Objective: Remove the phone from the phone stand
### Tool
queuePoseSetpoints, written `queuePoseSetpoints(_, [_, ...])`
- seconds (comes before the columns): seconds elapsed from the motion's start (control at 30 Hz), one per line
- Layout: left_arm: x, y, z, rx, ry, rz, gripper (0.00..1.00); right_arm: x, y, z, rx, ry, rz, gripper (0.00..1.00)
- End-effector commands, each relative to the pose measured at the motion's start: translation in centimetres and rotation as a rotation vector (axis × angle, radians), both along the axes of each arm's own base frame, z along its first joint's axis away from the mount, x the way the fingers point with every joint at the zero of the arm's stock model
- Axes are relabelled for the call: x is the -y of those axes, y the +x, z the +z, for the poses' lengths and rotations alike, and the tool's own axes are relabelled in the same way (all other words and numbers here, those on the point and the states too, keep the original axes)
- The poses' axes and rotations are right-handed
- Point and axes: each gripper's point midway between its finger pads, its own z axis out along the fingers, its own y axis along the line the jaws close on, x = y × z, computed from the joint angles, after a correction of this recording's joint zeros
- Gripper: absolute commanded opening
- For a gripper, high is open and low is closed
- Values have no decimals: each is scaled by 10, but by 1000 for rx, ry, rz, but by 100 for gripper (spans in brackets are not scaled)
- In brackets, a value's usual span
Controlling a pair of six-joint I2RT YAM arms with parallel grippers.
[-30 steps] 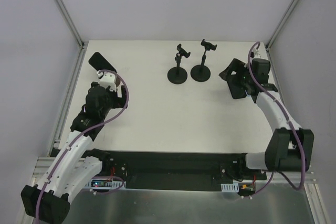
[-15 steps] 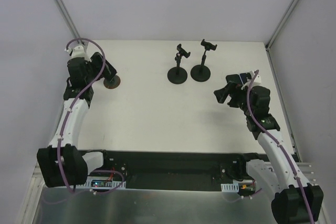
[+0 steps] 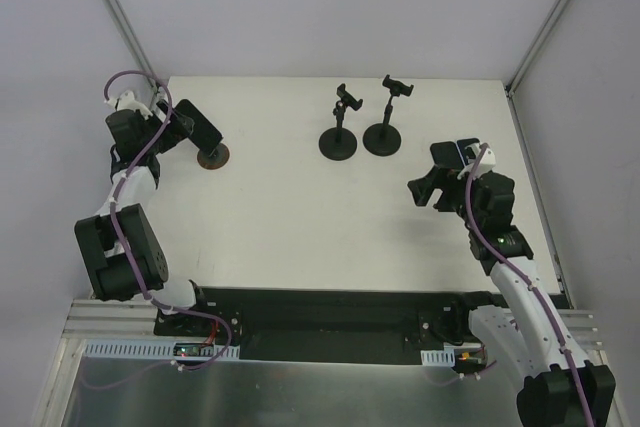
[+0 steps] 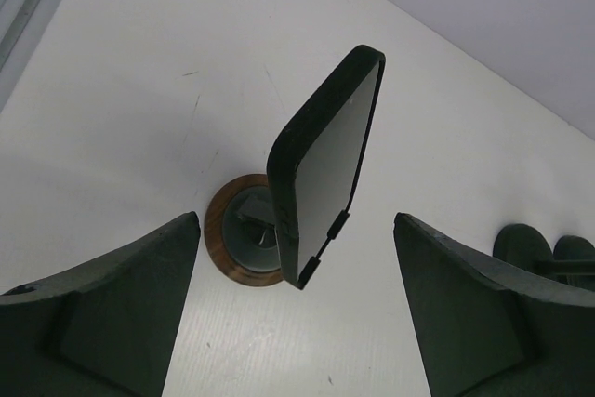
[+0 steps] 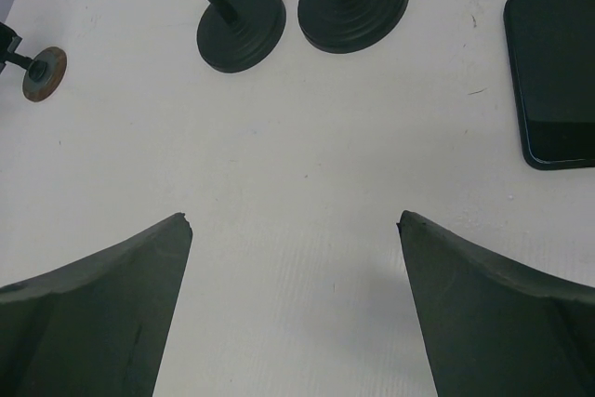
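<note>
A black phone [image 3: 197, 125] stands tilted on a small stand with a round brown base [image 3: 212, 155] at the table's far left. In the left wrist view the phone [image 4: 325, 160] is at a slant above the base [image 4: 237, 246]. My left gripper [image 3: 170, 120] is open just left of the phone, its fingers [image 4: 121, 313] wide on either side and not touching it. My right gripper [image 3: 428, 187] is open and empty over bare table [image 5: 294, 218]. A second dark phone [image 5: 558, 72] lies flat on the table to its right.
Two empty black clamp stands [image 3: 338, 142] [image 3: 383, 137] stand at the back middle; their round bases show in the right wrist view [image 5: 242, 14] [image 5: 353, 0]. Metal frame posts rise at the back corners, close behind my left arm.
My left arm swung from below the phone to the far-left corner, facing the phone. My right arm pulled back toward the near side, away from the phone lying flat on the right.
</note>
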Motion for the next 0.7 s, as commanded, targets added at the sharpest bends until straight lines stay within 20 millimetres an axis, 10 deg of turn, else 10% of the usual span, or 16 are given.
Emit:
queuePoseSetpoints(0.0, [0,22,31,151,14,-102,83,-3,4,11,57,-16,24,96])
queuePoseSetpoints(0.67, [-5,41,45,238,79,-231,51,-10,5,9,40,-14,64,96])
